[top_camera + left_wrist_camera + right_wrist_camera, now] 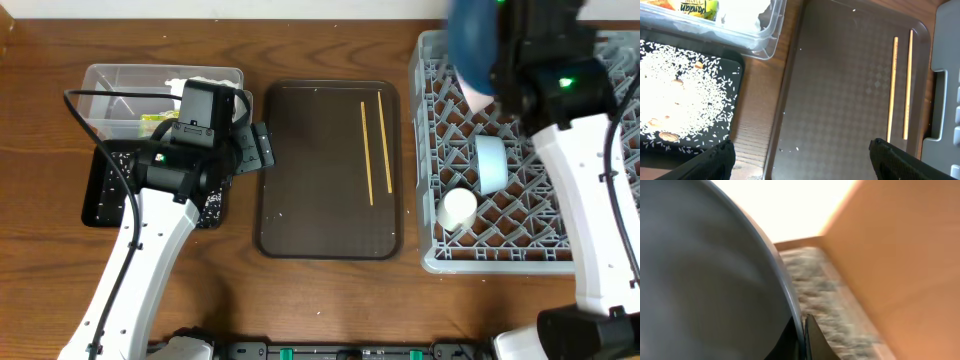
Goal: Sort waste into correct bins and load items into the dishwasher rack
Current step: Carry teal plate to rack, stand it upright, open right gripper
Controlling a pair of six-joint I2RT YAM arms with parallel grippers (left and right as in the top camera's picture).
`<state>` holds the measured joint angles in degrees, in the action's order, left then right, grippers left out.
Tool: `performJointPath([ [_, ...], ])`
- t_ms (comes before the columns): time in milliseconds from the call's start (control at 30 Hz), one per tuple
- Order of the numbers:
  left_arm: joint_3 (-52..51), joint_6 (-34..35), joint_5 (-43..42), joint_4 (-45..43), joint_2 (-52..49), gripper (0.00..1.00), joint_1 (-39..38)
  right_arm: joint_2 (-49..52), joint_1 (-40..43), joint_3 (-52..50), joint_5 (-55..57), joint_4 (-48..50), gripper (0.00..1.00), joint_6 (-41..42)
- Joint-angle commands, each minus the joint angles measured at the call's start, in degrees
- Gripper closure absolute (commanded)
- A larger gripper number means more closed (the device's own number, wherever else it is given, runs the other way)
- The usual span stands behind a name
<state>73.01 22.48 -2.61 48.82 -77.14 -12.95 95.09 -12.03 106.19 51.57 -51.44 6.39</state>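
Right pincer (pixel 802 330) clenched on the dark blue plate (pixel 470 40) by its rim, above the rack (pixel 425 200).
To seat it well, the plate should go down edge-first between pegs at the rack's far corner, clear of the light blue bowl (pixel 492 163) and white cup (pixel 457 210), and be released only once propped. It looks smooth, glossy and thin-rimmed, blurred from overhead. Left pincer (pixel 805 160) hangs released and empty over the brown tray (pixel 840 100).
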Motion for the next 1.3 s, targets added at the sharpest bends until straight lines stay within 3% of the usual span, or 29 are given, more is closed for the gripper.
performJointPath([
  [0,0.24,-0.33,0.31,0.02,-0.02,0.12,0.13,2.54,4.15,-0.13,10.40,0.20,0.99,-10.32],
  [333,0.24,-0.33,0.31,0.02,-0.02,0.12,0.13,9.99,13.97,-0.13,13.33,10.10,0.99,-25.18],
  [733,0.24,-0.33,0.31,0.02,-0.02,0.12,0.13,19.08,14.53,-0.13,15.72,33.03,0.99,-47.45],
  [1267,0.24,-0.33,0.31,0.02,-0.02,0.12,0.13,24.85,11.76,-0.13,14.40,34.88,0.99,-48.92],
])
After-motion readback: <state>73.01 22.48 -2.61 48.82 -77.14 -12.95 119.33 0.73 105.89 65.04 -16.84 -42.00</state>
